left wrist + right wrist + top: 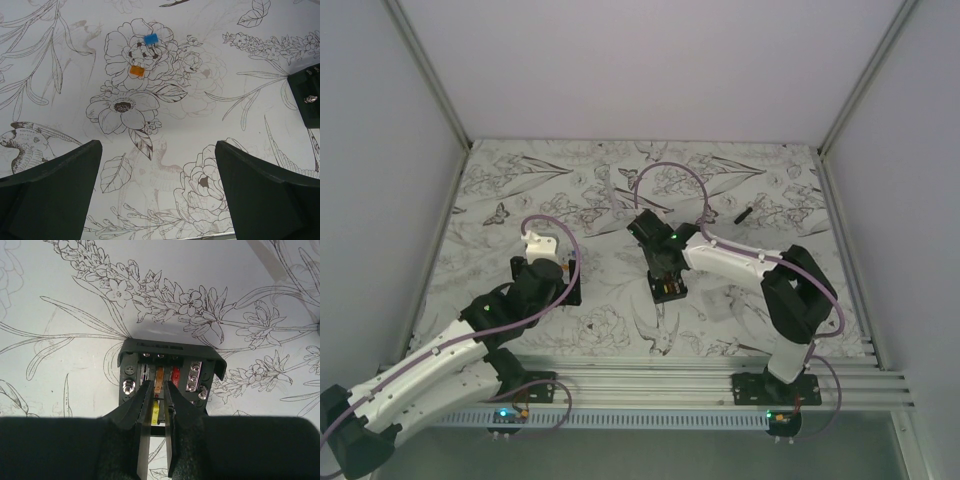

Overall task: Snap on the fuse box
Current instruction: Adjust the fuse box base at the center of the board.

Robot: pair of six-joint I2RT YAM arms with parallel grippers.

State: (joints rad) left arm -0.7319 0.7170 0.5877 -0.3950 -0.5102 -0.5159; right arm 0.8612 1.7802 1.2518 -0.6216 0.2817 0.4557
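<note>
White floral-print table, pale walls; left gripper wide, right gripper barely parted over fuse box

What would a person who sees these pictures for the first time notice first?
Probably the black fuse box on the flower-printed table, with the right claw down at its coloured inserts. Next, a blue piece and an orange piece, both bright, lying on the table ahead of the wide-open left claw.
</note>
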